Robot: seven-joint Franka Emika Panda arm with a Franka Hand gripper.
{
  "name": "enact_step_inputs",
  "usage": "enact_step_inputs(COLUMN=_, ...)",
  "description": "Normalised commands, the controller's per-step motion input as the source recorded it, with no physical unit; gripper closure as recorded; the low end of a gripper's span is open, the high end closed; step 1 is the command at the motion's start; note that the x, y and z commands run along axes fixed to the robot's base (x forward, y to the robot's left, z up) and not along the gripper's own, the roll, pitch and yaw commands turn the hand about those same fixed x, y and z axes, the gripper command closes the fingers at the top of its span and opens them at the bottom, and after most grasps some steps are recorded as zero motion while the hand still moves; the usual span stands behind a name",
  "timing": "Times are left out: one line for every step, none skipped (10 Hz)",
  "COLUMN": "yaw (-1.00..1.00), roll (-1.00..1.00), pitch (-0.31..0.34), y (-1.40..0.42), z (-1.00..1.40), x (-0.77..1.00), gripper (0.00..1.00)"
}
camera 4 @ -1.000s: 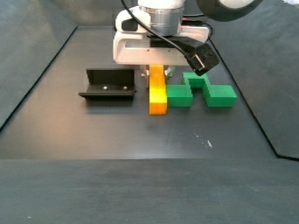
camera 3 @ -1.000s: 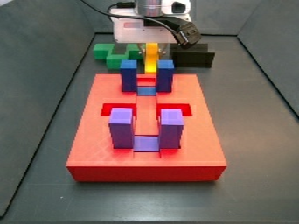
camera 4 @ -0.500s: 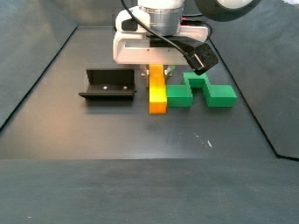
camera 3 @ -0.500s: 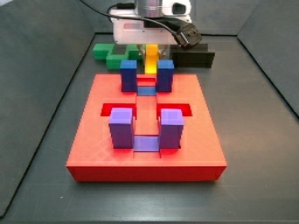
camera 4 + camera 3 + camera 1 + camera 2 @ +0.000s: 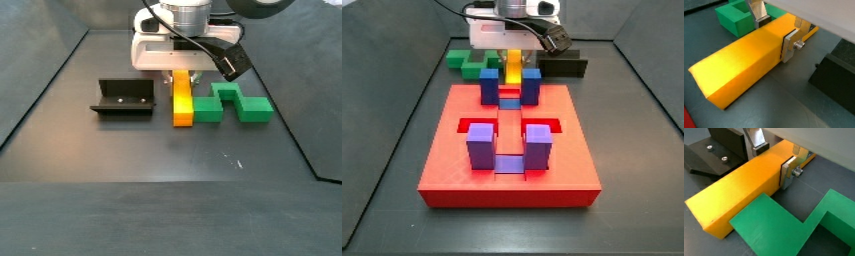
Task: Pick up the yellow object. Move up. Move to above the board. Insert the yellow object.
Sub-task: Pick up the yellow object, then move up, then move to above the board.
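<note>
The board (image 5: 509, 150) fills the near center of a side view. Behind it, at upper center, the bar (image 5: 182, 98) lies on the floor between the fixture (image 5: 122, 97) and green block (image 5: 230, 104). The gripper (image 5: 775, 31) straddles its middle, fingers (image 5: 791, 44) clamped against its sides.

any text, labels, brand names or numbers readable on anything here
None: no readable text in any view.
The yellow object, board, green block and fixture are plain.
The gripper, fingers on either side of the yellow object at its middle, shows no marking either.
</note>
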Motion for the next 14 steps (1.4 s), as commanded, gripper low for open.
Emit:
enact_step_inputs(yaw=0.00, roll=0.00, pitch=0.000, y=0.00, z=0.00, x=0.00, gripper=1.00)
enact_step_inputs(yaw=0.00, roll=0.00, pitch=0.000, y=0.00, z=0.83, x=0.00, gripper=1.00)
enact_step_inputs(yaw=-0.01, roll=0.00, pitch=0.028, y=0.02, z=0.77, x=-0.03, gripper=1.00)
enact_step_inputs(yaw=-0.02, roll=-0.01, pitch=0.068, y=0.02, z=0.55, x=-0.04, gripper=1.00)
enact_step_inputs(yaw=-0.01, roll=-0.03, pitch=0.047, y=0.01, z=0.28, x=0.00, gripper=1.00)
enact_step_inputs(yaw=0.00, roll=0.00, pitch=0.000, y=0.00, z=1.40, x=0.00, gripper=1.00)
enact_step_inputs(yaw=0.00, roll=0.00, pitch=0.024, y=0.00, z=1.40, x=-0.02, gripper=1.00)
enact_step_inputs(yaw=0.00, roll=-0.02, pitch=0.029, y=0.00, z=1.40, x=-0.03, gripper=1.00)
enact_step_inputs(yaw=0.00, roll=-0.05, pitch=-0.003, y=0.00, z=1.40, x=-0.02, gripper=1.00)
enact_step_inputs(yaw=-0.01, roll=-0.07, pitch=0.033, y=0.00, z=1.40, x=0.00, gripper=1.00)
enact_step_inputs(yaw=-0.01, roll=-0.08, pitch=0.052, y=0.00, z=1.40, x=-0.01, gripper=1.00)
enact_step_inputs(yaw=-0.01, roll=-0.08, pitch=0.048, y=0.00, z=1.40, x=0.01, gripper=1.00)
enact_step_inputs(yaw=-0.01, roll=-0.06, pitch=0.055, y=0.00, z=0.90, x=0.03, gripper=1.00)
enact_step_inputs(yaw=-0.01, roll=-0.05, pitch=0.064, y=0.00, z=0.42, x=0.04, gripper=1.00)
